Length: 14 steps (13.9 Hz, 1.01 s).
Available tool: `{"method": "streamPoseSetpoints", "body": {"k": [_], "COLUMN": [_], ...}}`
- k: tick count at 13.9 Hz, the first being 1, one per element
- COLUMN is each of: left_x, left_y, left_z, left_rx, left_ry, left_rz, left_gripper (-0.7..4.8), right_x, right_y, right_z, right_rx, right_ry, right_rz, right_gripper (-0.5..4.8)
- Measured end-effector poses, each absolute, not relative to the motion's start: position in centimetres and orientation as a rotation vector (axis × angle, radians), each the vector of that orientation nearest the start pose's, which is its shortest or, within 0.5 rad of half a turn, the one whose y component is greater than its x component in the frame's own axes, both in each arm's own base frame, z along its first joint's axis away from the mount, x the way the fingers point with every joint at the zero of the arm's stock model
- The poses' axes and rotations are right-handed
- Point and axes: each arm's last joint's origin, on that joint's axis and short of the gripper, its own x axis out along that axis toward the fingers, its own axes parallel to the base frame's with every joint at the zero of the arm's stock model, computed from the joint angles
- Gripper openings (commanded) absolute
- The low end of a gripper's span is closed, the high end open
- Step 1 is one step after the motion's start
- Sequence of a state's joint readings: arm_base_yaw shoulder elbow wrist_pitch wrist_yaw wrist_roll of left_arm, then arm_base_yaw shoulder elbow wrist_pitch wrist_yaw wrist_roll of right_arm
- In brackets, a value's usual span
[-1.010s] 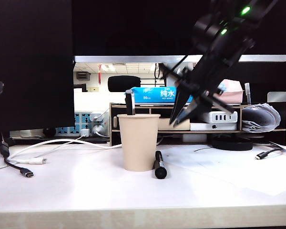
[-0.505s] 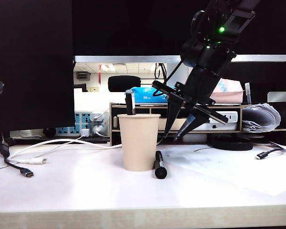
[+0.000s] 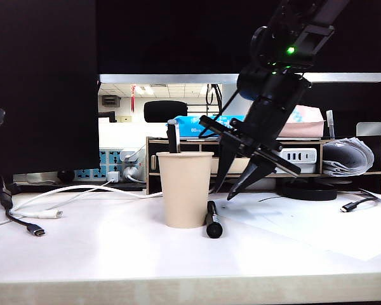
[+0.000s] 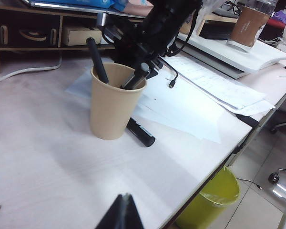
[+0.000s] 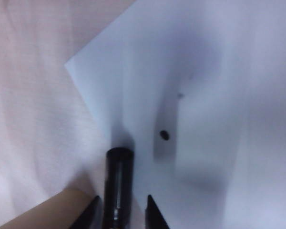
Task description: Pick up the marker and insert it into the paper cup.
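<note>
marker (image 3: 213, 220): lying flat on the table (image 3: 114, 254), touching the foot of the paper cup (image 3: 185, 189); not yet lifted
paper cup: upright, holding two markers
right gripper (image 3: 227, 189): jaws apart, empty, poised just above the marker, fingertips straddling it in the right wrist view
left gripper (image 4: 120, 214): fingers together, empty, well apart from the cup
done: nothing visible
left: grasp, lift, insert

Black right arm (image 3: 276, 95) with glowing green indicator light and looped black cables. Black right gripper (image 3: 227, 185) with tapering pointed fingers. Left gripper (image 4: 122, 212) likewise black, wedge-shaped.
</note>
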State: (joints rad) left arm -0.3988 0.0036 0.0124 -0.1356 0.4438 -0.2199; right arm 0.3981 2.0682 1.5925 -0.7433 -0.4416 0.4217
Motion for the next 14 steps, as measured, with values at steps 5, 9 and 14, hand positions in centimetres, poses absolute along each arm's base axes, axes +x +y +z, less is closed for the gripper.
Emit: {"method": "streamPoseSetpoints", "body": {"k": [5,9,14], "left_x": [8.1,8.1,8.1], "left_y": [-4.8,-4.8,-4.8], "left_z": [15.5,15.5,15.5], "left_rx": [-0.209,-0.209,-0.209], "left_ry": [0.222,0.222,0.222], "left_rz": [-0.824,-0.824,-0.824], "left_gripper": [-0.05,-0.05,-0.05], "right_x": [38.6,38.7,39.0], "right_y": [18.4,18.5,18.7], "right_z": [18.7,18.5,17.6], "right_rx": [0.362,0.361,0.36], "right_ry": [1.36,1.355,1.362], "right_rz": [0.484,0.487,0.486], "right_gripper": [1.51,1.63,1.62]}}
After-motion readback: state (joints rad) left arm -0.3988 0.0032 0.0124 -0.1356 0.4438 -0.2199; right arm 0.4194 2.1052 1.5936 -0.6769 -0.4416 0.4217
